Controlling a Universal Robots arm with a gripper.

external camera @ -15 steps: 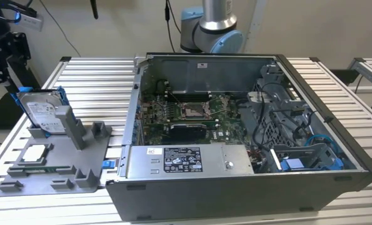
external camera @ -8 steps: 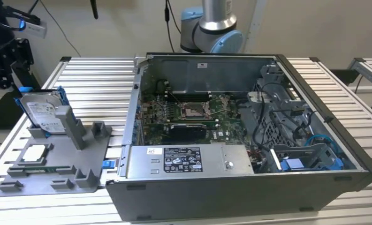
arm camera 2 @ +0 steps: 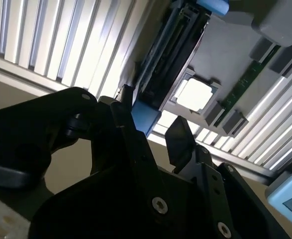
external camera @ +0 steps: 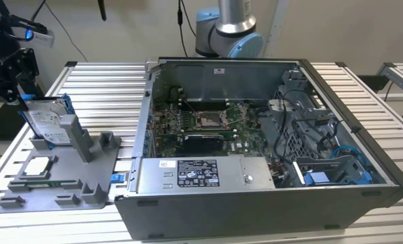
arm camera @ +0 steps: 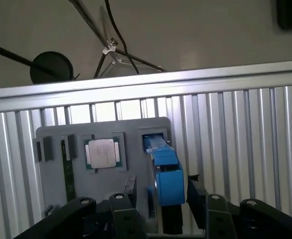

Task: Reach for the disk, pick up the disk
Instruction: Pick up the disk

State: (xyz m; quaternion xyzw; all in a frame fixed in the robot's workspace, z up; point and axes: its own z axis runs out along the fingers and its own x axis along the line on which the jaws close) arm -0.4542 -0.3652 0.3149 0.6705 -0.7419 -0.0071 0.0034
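The disk (external camera: 50, 123) stands on edge in a slot of the grey fixture (external camera: 59, 195), at the exterior view's left; it is silver with a white label and a blue bracket. My black gripper (external camera: 25, 95) hangs over its upper end. In the first wrist view the gripper (arm camera: 161, 186) is open, one finger on each side of the disk's blue bracket (arm camera: 166, 174), with small gaps showing. In the second wrist view the gripper (arm camera 2: 153, 124) straddles the blue bracket end (arm camera 2: 145, 118) the same way, and the disk's dark edge (arm camera 2: 170, 55) runs away from it.
A square silver chip (external camera: 38, 166) (arm camera: 102, 152) and a green memory stick (arm camera: 68, 174) lie on the fixture beside the disk. An open computer case (external camera: 255, 152) with a silver box (external camera: 201, 173) stands at the exterior view's right, on the slatted metal table (external camera: 99, 91).
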